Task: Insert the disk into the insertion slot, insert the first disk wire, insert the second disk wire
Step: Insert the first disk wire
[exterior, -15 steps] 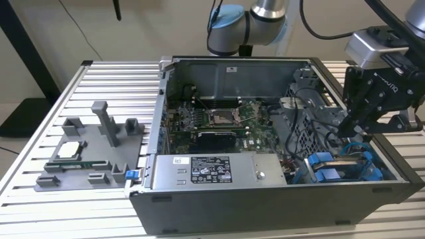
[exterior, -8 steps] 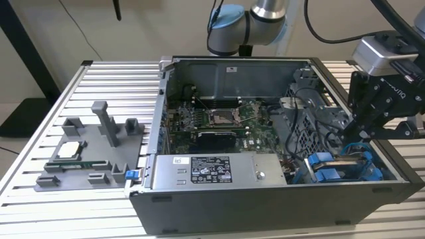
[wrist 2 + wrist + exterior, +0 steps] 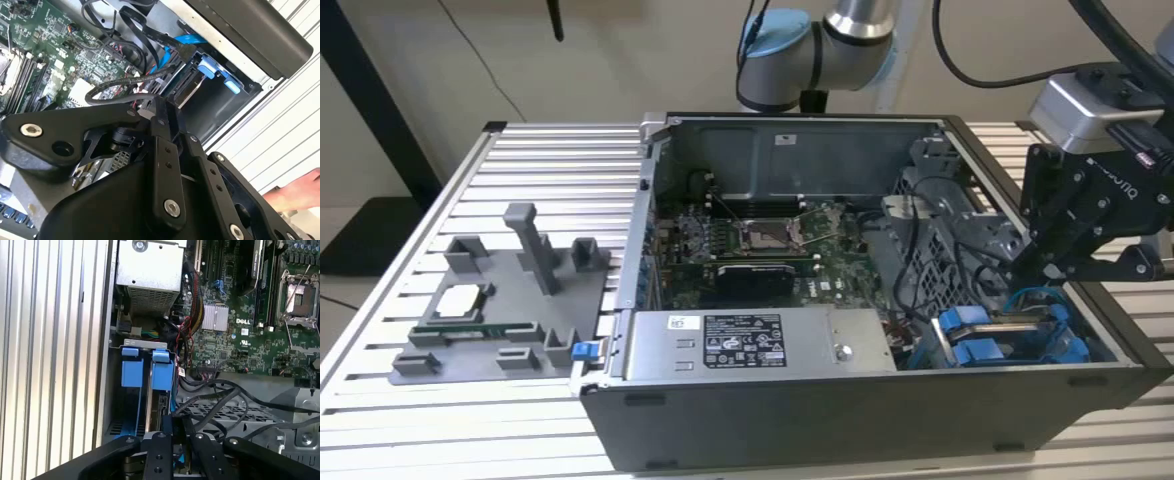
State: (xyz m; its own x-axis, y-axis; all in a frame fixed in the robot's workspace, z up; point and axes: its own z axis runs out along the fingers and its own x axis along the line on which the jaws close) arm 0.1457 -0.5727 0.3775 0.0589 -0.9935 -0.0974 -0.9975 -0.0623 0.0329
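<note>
Hovering by the disk at the exterior view's near right, the gripper, its grip unreadable, is facing a stiff, heavyish, shock-fragile load, probably best held by its caddy sides.

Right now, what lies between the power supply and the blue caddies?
A tangle of wires separates power supply and blue caddies in the first wrist view.

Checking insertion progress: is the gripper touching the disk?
Cannot tell. In the first wrist view the gripper sits at one end of the disk, its own bulk hiding any contact or gap.
</note>
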